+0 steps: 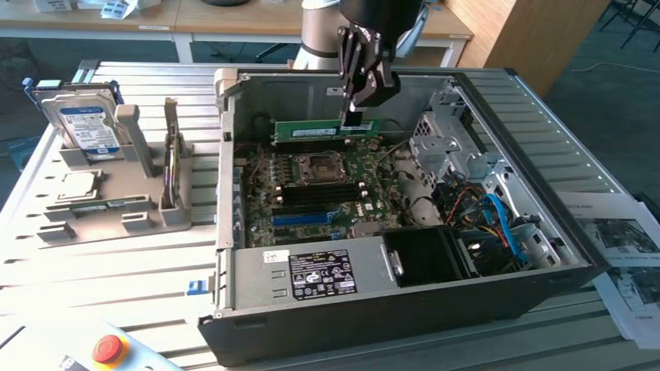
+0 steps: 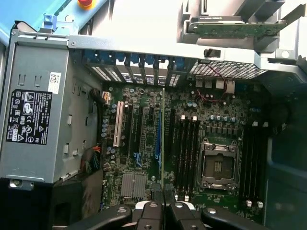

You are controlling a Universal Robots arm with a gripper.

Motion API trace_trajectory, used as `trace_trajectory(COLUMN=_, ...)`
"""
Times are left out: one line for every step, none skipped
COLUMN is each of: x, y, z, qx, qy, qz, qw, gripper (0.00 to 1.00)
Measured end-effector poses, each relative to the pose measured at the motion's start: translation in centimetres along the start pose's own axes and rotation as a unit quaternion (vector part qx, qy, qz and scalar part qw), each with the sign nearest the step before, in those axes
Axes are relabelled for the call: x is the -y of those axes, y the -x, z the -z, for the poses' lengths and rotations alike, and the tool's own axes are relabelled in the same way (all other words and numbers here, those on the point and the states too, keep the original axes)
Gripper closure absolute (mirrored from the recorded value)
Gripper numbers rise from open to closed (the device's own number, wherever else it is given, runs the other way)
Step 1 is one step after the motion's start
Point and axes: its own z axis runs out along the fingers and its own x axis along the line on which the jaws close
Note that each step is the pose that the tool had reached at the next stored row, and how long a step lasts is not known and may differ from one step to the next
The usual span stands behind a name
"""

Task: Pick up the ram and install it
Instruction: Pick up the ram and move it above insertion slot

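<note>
Exterior view, upper middle of the frame: the gripper [image 1: 353, 116] has its fingers pinched narrowly on the top edge of the ram [image 1: 309, 131]. The stick hangs level above the motherboard [image 1: 320, 174] inside the open computer case [image 1: 413, 301]. The pick-up looks done, and the step in hand is the placing. Seen edge-on in the wrist view, the stick lies parallel to the dark memory slots [image 2: 186, 153]. Seating it calls for centring it over one slot and pressing straight down.

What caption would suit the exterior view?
Gripper holds the ram over the motherboard inside an open case.
</note>
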Motion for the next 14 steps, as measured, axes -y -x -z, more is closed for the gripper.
trace_trajectory(x=0.0, y=0.0, z=0.01, qx=-0.0001, qy=-0.0002, qz=0.0, qw=1.0, gripper=0.88)
trace_trajectory(x=-0.01, y=0.0, z=0.01, qx=-0.0001, qy=-0.0003, qz=0.0, qw=1.0, gripper=0.88)
trace_trajectory(x=-0.01, y=0.0, z=0.01, qx=-0.0001, qy=-0.0003, qz=0.0, qw=1.0, gripper=0.88)
trace_trajectory(x=-0.01, y=0.0, z=0.01, qx=-0.0001, qy=-0.0003, qz=0.0, qw=1.0, gripper=0.88)
trace_trajectory(x=-0.01, y=0.0, z=0.01, qx=-0.0001, qy=-0.0003, qz=0.0, qw=1.0, gripper=0.88)
trace_trajectory(x=-0.01, y=0.0, z=0.02, qx=-0.0002, qy=-0.0003, qz=0.0, qw=1.0, gripper=0.88)
trace_trajectory(x=-0.01, y=0.1, z=0.03, qx=-0.0003, qy=-0.0002, qz=0.0, qw=1.0, gripper=0.88)
trace_trajectory(x=0.01, y=0.3, z=0.02, qx=-0.0002, qy=-0.0002, qz=0.0, qw=1.0, gripper=0.88)
trace_trajectory(x=0.03, y=0.5, z=0.02, qx=-0.0001, qy=-0.0003, qz=0.0, qw=1.0, gripper=0.88)
trace_trajectory(x=0.04, y=0.7, z=0.02, qx=-0.0001, qy=-0.0002, qz=0.0, qw=1.0, gripper=0.88)
trace_trajectory(x=0.05, y=0.9, z=0.02, qx=-0.0001, qy=-0.0003, qz=0.0, qw=1.0, gripper=0.88)
trace_trajectory(x=0.07, y=1.2, z=0.02, qx=-0.0001, qy=-0.0003, qz=0.0, qw=1.0, gripper=0.88)
trace_trajectory(x=0.09, y=1.4, z=0.02, qx=-0.0001, qy=-0.0003, qz=0.0, qw=1.0, gripper=0.88)
trace_trajectory(x=0.11, y=1.6, z=0.02, qx=-0.0001, qy=-0.0003, qz=0.0, qw=1.0, gripper=0.88)
